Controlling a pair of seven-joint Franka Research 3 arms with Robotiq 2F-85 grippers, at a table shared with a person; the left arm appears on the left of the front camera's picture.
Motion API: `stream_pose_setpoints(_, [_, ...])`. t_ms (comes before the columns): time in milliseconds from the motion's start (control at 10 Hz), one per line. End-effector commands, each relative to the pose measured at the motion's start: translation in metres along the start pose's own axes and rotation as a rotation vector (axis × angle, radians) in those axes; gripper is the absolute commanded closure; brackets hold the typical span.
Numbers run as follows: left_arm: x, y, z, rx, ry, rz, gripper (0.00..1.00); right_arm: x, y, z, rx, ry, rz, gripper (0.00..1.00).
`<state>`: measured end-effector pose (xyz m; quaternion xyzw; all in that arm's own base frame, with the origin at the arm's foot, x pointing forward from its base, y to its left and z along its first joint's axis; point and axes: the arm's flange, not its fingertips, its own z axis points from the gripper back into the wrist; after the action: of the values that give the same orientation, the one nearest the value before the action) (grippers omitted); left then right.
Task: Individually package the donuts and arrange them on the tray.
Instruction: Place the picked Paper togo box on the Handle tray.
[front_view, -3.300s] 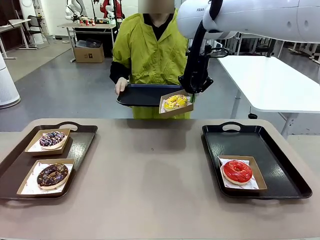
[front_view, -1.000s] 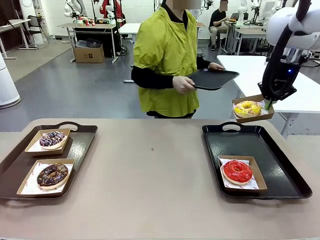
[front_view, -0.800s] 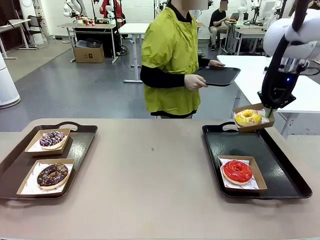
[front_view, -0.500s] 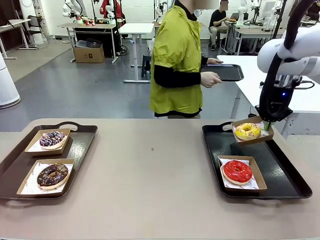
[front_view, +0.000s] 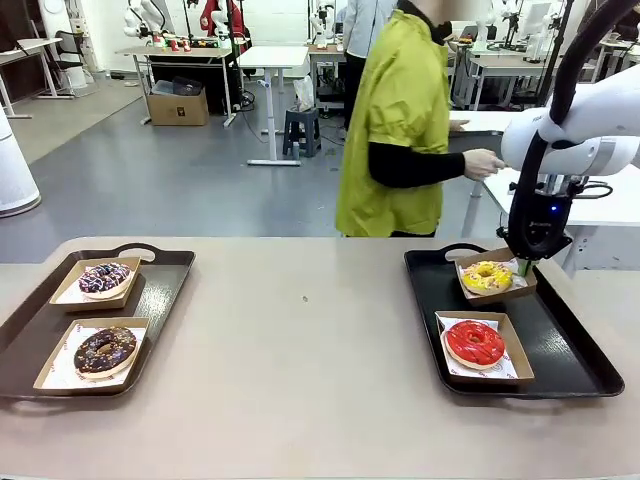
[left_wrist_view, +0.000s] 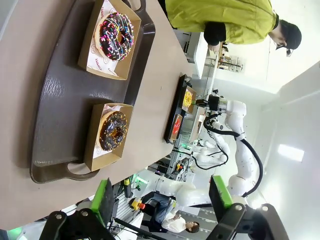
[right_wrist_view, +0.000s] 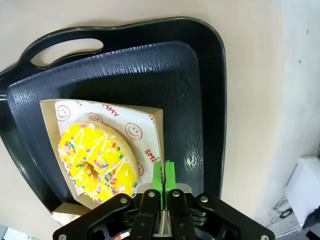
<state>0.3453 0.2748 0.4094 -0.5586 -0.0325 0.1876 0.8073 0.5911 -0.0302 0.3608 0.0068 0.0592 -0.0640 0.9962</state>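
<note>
**Right arm holding yellow donut's box over right tray**

Right gripper (front_view: 521, 266) is clenched on the edge of the box (front_view: 494, 277) carrying the yellow donut (front_view: 487, 275). In the right wrist view the green pads (right_wrist_view: 158, 176) pinch the box's cardboard wall, donut (right_wrist_view: 97, 162) sitting on smiley-print paper inside. The box is at the far end of the right tray (front_view: 570, 345), near its handle; can't tell whether it's touching the tray floor.

Red donut (front_view: 474, 342) sits in its own box on the same tray, just nearer the robot than the yellow one, the two boxes close together.

Left tray (front_view: 160, 285) holds two boxed donuts: sprinkle donut (front_view: 104, 278) at the far end, chocolate donut (front_view: 104, 350) at the near end. Left wrist view shows both from above, sprinkle (left_wrist_view: 115, 36) and chocolate (left_wrist_view: 112, 131).

Left gripper (left_wrist_view: 163, 201) is held off the left tray, pointing nearly sideways, fingers released and spread wide, nothing between them.

Person in a yellow-green top (front_view: 400, 120) stands side-on beyond the table's far edge, hand (front_view: 484, 163) reaching toward the white table behind.
</note>
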Motion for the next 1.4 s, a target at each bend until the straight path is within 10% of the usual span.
stream_pose_setpoints(0, [-0.006,-0.001,0.001,-0.004,-0.001,-0.007,0.0,0.005,0.006,-0.006,-0.019,-0.011,0.0,0.98])
stream_pose_setpoints(100, [-0.006,-0.001,0.001,-0.004,-0.001,-0.007,0.0,0.004,0.006,-0.006,-0.013,-0.011,0.017,0.51])
stream_pose_setpoints(200, [-0.006,-0.001,0.001,-0.004,-0.001,-0.007,0.0,0.004,0.007,-0.005,-0.015,-0.012,0.019,0.38])
stream_pose_setpoints(300, [-0.006,-0.001,0.001,-0.004,-0.001,-0.007,0.0,0.004,0.007,-0.003,-0.014,-0.012,0.014,0.0])
stream_pose_setpoints(600, [-0.006,-0.001,0.001,-0.004,-0.001,-0.007,0.0,0.003,0.005,0.0,-0.002,-0.014,0.01,0.14])
stream_pose_setpoints(800, [-0.006,-0.001,0.001,-0.004,-0.001,-0.007,0.0,0.0,0.002,0.003,0.0,-0.012,0.011,0.0])
stream_pose_setpoints(1300, [-0.006,-0.001,0.001,-0.004,-0.001,-0.007,0.0,-0.038,-0.019,0.015,-0.063,-0.009,0.03,0.03])
